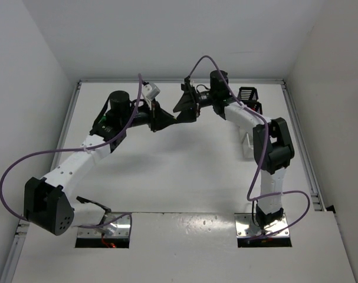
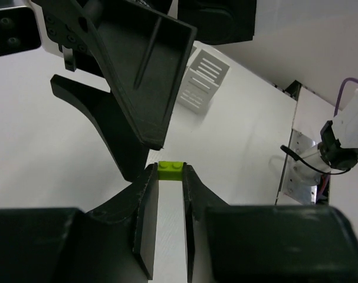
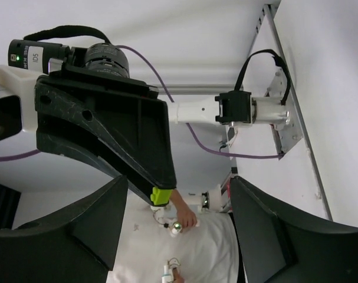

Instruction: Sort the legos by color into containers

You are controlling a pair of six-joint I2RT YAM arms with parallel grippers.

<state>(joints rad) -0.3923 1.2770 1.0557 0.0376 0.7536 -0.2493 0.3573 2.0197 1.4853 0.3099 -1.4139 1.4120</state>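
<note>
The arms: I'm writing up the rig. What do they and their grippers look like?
The left arm and right arm have white links and black joints, each with a looping purple cable. Left gripper and right gripper are black, with broad wedge-shaped fingers.

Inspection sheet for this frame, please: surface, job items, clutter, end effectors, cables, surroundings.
Surface: white table.
Job's things: one lime brick, plus two black bins and a white bin; red bricks seen in the nearer black bin.
Clutter: nothing seen.
Grippers: left end effector shut on the lime brick; right end effector open, facing it closely.
Cables: purple cables loop off both arms.
Surroundings: white walls enclose the table.
</note>
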